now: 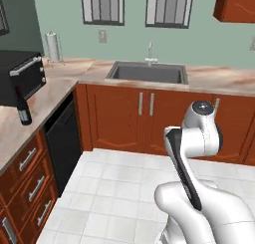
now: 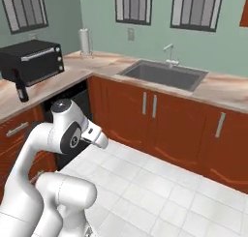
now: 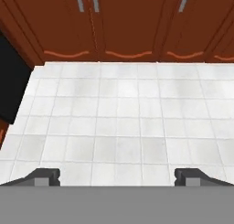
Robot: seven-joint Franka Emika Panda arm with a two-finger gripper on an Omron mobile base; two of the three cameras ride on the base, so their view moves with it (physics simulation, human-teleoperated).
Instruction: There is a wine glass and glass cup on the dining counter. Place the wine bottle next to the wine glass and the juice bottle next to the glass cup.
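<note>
1. Your gripper point(image 3: 117, 176) points down at the white tiled floor point(image 3: 119, 118). The two tips sit wide apart at the bottom of the hand view with nothing between them, so it's fully spread and holds nothing.
2. The arm point(image 1: 196, 138) is folded up over the base, elbow high. That looks like a travel pose to keep it clear of the cabinets, not a reach.
3. The wine bottle point(image 1: 22, 109) stands upright on the marbled worktop point(image 1: 35, 113) at the left, just in front of the black oven point(image 1: 22, 76). In the right base view the same bottle point(image 2: 21, 91) stands at the oven's near corner. It's well apart from your gripper.
4. I'd say the bottle stands near the worktop edge so it's easy to grab from the floor side, but the oven right behind it limits your approach.
5. Containers: the sink point(image 1: 147, 71) is set in the back worktop and looks bare inside. The bottle is dark, so you can't tell what's in it.
6. A paper towel roll point(image 1: 53, 47) stands at the back corner, out of your way.
7. Task is barely begun. You need to drive closer to the bottle first.
</note>
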